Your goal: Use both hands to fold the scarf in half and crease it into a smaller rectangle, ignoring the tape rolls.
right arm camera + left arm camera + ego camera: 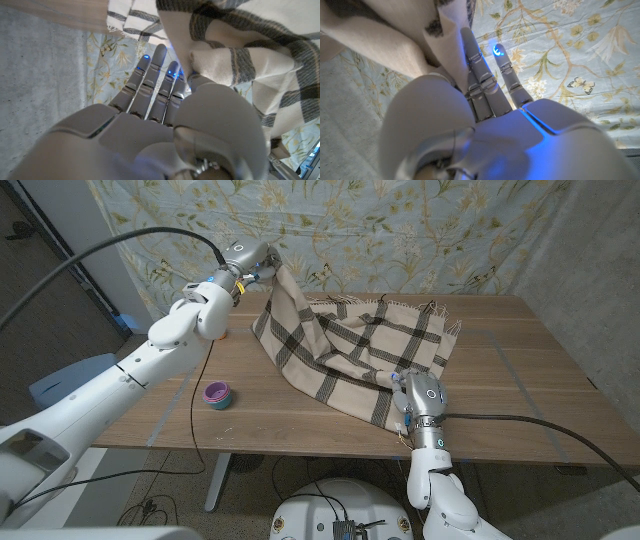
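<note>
Two corners of the cream wool scarf with dark plaid stripes (345, 345) are held: the left hand (245, 262) pinches one raised above the wooden table (520, 360), the right hand (418, 398) grips another near the front edge. The left wrist view shows cloth caught at the thumb, the other fingers (485, 75) straight. A purple tape roll (217, 393) lies apart.

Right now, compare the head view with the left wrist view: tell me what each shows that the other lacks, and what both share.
The head view alone has the wooden table, the purple tape roll and the right hand gripping the scarf's near corner. The left wrist view alone gives a close look at the left hand's fingers and a butterfly on the backdrop. Both share the plaid scarf held by the left hand, with the floral backdrop behind.
</note>
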Controlling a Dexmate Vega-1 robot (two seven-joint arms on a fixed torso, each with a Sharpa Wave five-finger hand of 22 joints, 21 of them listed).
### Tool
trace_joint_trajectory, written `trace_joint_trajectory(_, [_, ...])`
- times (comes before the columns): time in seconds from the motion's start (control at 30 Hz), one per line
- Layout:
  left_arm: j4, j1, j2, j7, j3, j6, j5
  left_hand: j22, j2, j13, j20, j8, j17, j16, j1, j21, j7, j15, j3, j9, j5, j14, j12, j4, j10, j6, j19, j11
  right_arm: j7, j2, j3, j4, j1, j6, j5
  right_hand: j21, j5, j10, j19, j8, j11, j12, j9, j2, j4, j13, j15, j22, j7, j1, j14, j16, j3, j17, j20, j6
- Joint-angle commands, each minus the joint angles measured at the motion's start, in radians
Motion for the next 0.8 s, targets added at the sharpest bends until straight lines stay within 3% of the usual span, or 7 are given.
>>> trace_joint_trajectory(0.03, [-0.038, 0.039, 0.013, 0.032, -0.032, 0.021, -0.009, -0.001, 0.010, 0.004, 0.002, 0.015, 0.008, 0.003, 0.004, 0.005, 0.061, -0.006, 0.039, 0.147, 0.009, -0.009, 0.004, -0.028, -0.002, 0.080, -0.001, -0.008, -0.192, 0.026, 0.084, -0.023, -0.063, 0.068, 0.061, 0.043, 0.005, 0.030, 0.005, 0.030, -0.010, 0.034, 0.051, 0.010, -0.017, 0.052, -0.126, 0.022, -0.016, 0.034, 0.060, 0.099, -0.024, 0.123, -0.017, -0.028])
trace_joint_trajectory(0.1, [-0.044, 0.046, 0.015, 0.040, -0.039, 0.021, -0.012, -0.001, 0.009, 0.003, 0.002, 0.015, 0.009, 0.003, 0.004, 0.004, 0.061, -0.006, 0.039, 0.148, 0.009, -0.010, 0.003, -0.028, -0.002, 0.080, -0.003, -0.008, -0.207, 0.026, 0.094, -0.029, -0.070, 0.081, 0.070, 0.073, 0.008, 0.031, -0.002, 0.042, -0.004, 0.053, 0.083, 0.009, -0.014, 0.090, -0.126, 0.037, -0.026, 0.040, 0.078, 0.168, -0.040, 0.218, -0.022, -0.040])
trace_joint_trajectory(0.4, [-0.074, 0.104, 0.031, 0.115, -0.098, 0.007, -0.043, -0.001, 0.010, 0.013, 0.002, 0.015, 0.023, 0.003, 0.000, 0.004, 0.063, -0.004, 0.041, 0.154, 0.012, -0.019, 0.004, -0.025, -0.007, 0.078, -0.004, -0.006, -0.351, 0.080, 0.165, -0.032, -0.115, 0.154, 0.076, 0.090, 0.015, 0.026, -0.018, 0.047, -0.013, 0.067, 0.101, 0.015, 0.004, 0.120, -0.125, 0.045, -0.032, 0.038, 0.060, 0.185, -0.039, 0.273, -0.027, -0.049])
trace_joint_trajectory(0.53, [-0.098, 0.140, 0.044, 0.138, -0.135, 0.000, -0.069, -0.002, 0.010, 0.017, 0.003, 0.016, 0.029, 0.004, -0.001, 0.003, 0.063, -0.003, 0.042, 0.157, 0.013, -0.021, 0.005, -0.024, -0.007, 0.078, -0.005, -0.008, -0.351, 0.194, 0.262, -0.020, -0.174, 0.248, -0.040, 0.094, 0.017, 0.022, -0.025, 0.051, -0.022, 0.070, 0.108, 0.016, 0.012, 0.129, -0.125, 0.046, -0.036, 0.035, 0.051, 0.182, -0.038, 0.283, -0.028, -0.049])
trace_joint_trajectory(0.67, [-0.127, 0.183, 0.057, 0.161, -0.174, -0.006, -0.094, -0.002, 0.009, 0.017, 0.002, 0.017, 0.033, 0.005, -0.001, 0.002, 0.063, -0.003, 0.044, 0.161, 0.014, -0.021, 0.004, -0.024, -0.006, 0.077, -0.005, -0.007, -0.351, 0.339, 0.367, -0.008, -0.228, 0.374, -0.157, 0.098, 0.019, 0.017, -0.032, 0.053, -0.027, 0.074, 0.112, 0.015, 0.019, 0.138, -0.126, 0.047, -0.042, 0.033, 0.046, 0.179, -0.037, 0.292, -0.030, -0.051])
trace_joint_trajectory(0.8, [-0.160, 0.229, 0.067, 0.181, -0.220, -0.012, -0.123, -0.002, 0.008, 0.017, 0.003, 0.017, 0.036, 0.004, -0.002, 0.001, 0.060, -0.004, 0.046, 0.161, 0.016, -0.021, 0.003, -0.024, -0.005, 0.080, -0.006, -0.007, -0.351, 0.531, 0.492, 0.006, -0.273, 0.550, -0.279, 0.102, 0.020, 0.013, -0.037, 0.056, -0.032, 0.078, 0.118, 0.015, 0.026, 0.147, -0.126, 0.047, -0.048, 0.030, 0.044, 0.178, -0.036, 0.303, -0.032, -0.053])
